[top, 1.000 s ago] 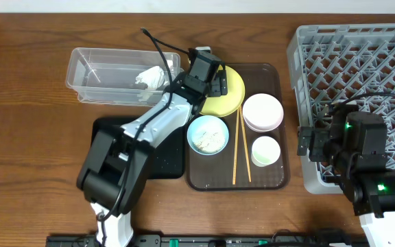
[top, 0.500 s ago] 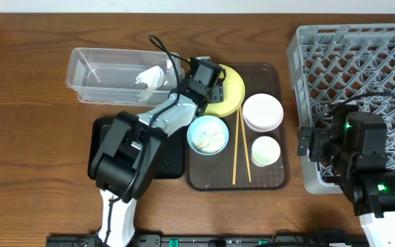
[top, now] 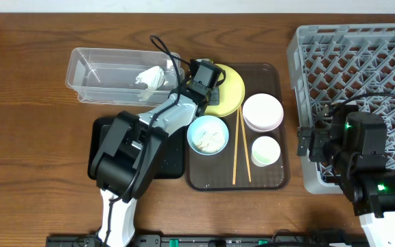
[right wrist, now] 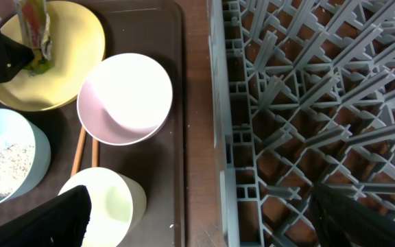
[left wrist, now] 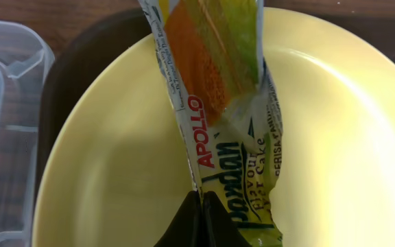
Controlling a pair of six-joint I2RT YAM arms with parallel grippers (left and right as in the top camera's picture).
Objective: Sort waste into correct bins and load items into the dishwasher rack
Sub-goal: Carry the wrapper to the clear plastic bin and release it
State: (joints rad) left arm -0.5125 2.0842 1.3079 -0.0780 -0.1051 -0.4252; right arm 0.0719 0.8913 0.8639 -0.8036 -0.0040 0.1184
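Note:
My left gripper (left wrist: 202,218) is shut on the lower edge of the green-yellow-orange snack wrapper (left wrist: 214,96), which lies on the pale-yellow plate (left wrist: 108,158). From above, the gripper (top: 210,81) covers the wrapper over the plate (top: 233,88). The light-blue bowl (top: 208,135) holds rice. The white bowl (top: 262,112), the small cup (top: 265,151) and two chopsticks (top: 236,154) lie beside it. A crumpled napkin (top: 151,77) sits in the clear tub (top: 88,75). My right gripper (right wrist: 208,219) hangs open and empty over the left edge of the grey rack (right wrist: 307,103).
The dishes stand on a brown serving tray (top: 273,175). A black tray (top: 105,130) lies partly under my left arm. The rack (top: 362,62) fills the right side, with the right arm's body over its near left part.
My left gripper has shut on the wrapper, and its arm has drawn in closer to the plate. The right arm has not moved.

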